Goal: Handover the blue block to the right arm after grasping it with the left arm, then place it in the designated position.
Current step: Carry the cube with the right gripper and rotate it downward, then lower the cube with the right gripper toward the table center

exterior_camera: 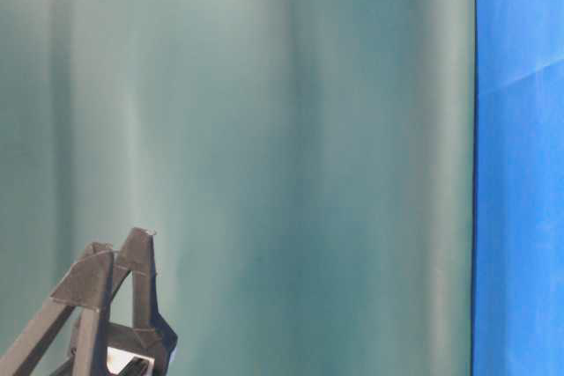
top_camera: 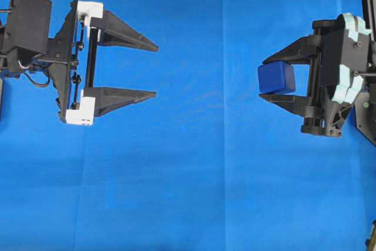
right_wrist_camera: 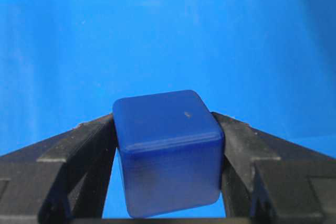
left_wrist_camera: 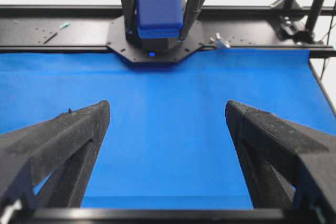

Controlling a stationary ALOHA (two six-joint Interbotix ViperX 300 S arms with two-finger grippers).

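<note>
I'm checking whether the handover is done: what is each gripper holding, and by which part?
The right gripper holds the blue block by two opposite side faces, between its fingertips. The left gripper is wide open and holds nothing.

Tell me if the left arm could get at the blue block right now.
Probably not usefully: the blue block is clamped in the right gripper, far across the cloth from the open left gripper. Nothing lies between them.
</note>
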